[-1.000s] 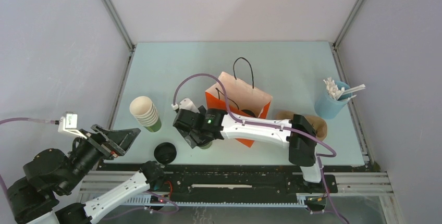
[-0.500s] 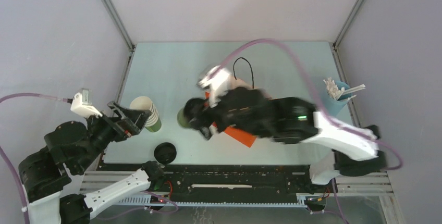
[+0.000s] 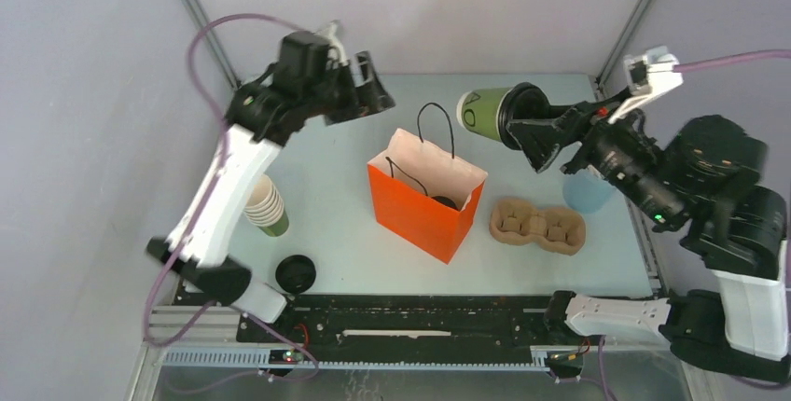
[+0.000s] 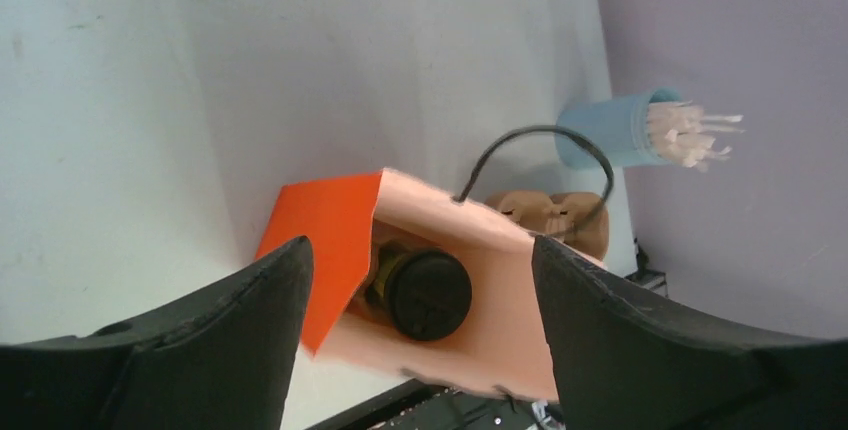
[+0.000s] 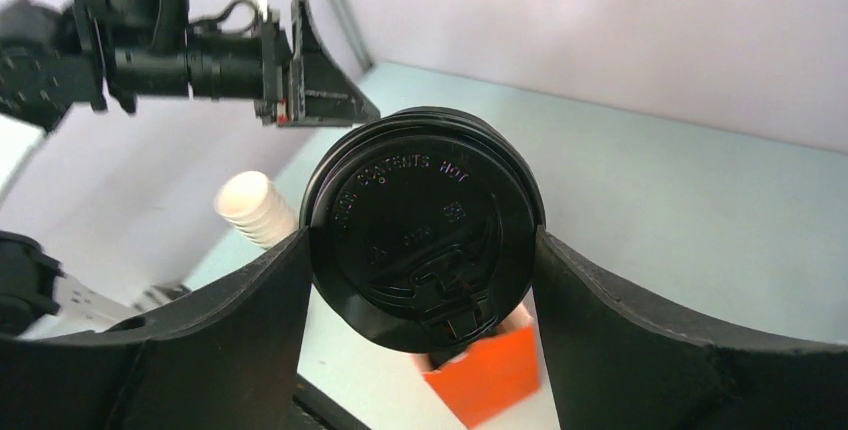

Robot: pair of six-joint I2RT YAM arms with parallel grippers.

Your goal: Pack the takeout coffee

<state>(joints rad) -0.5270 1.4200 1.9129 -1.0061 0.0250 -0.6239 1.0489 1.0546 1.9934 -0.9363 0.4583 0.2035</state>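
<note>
My right gripper (image 3: 532,132) is shut on an olive-green takeout coffee cup (image 3: 480,110) with a black lid (image 5: 425,240). It holds the cup on its side, high above the table, behind and to the right of the orange paper bag (image 3: 420,210). A second lidded cup (image 4: 428,295) stands inside the bag; its lid also shows in the top view (image 3: 446,201). My left gripper (image 3: 368,86) is open and empty, raised high at the back, left of the bag. The left wrist view looks down into the bag (image 4: 330,230) between the open fingers (image 4: 250,320).
A brown pulp cup carrier (image 3: 536,224) lies right of the bag. A blue holder of stirrers (image 4: 615,130) stands at the right edge. A lidless nested cup stack (image 3: 261,203) and a loose black lid (image 3: 296,273) sit front left.
My right arm has lifted the lidded cup from the table in front of the bag up to the back right. My left arm has swung from the front left up to the back.
</note>
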